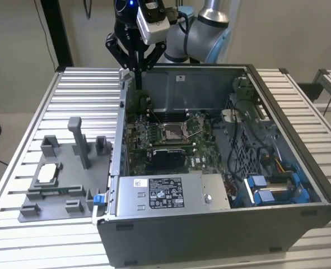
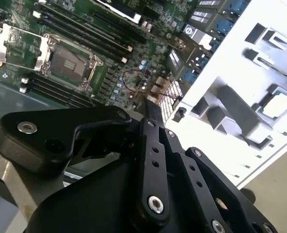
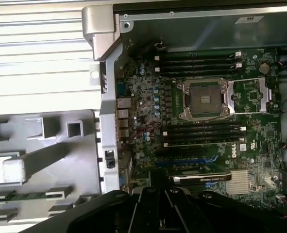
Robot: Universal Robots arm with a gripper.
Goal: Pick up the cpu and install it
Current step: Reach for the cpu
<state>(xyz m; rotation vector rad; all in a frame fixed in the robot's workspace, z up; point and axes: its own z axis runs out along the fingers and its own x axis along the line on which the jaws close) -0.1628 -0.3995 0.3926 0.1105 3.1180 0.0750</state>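
Observation:
The cpu (image 1: 49, 172) is a small pale silver square lying in a recess of the grey fixture tray (image 1: 70, 193), at the exterior view's left beside the open computer case (image 1: 221, 235). Both wrist views show the cpu (image 2: 278, 104) (image 3: 9, 170) in that tray. Inside the case, the motherboard's metal-framed socket (image 1: 172, 133) (image 2: 68, 60) (image 3: 205, 99) stands open with a dark centre. My gripper (image 1: 136, 77) (image 2: 151, 101) (image 3: 155, 178) hangs above the case's back left corner, well away from the cpu. Its black fingers are shut together and hold nothing.
The case stands on a slatted metal table (image 1: 81, 89). A power supply (image 1: 165, 193) fills the case's front. Cables and blue drive brackets (image 1: 266, 188) crowd the exterior view's right side. Upright grey posts (image 1: 78, 140) rise from the fixture tray near the cpu.

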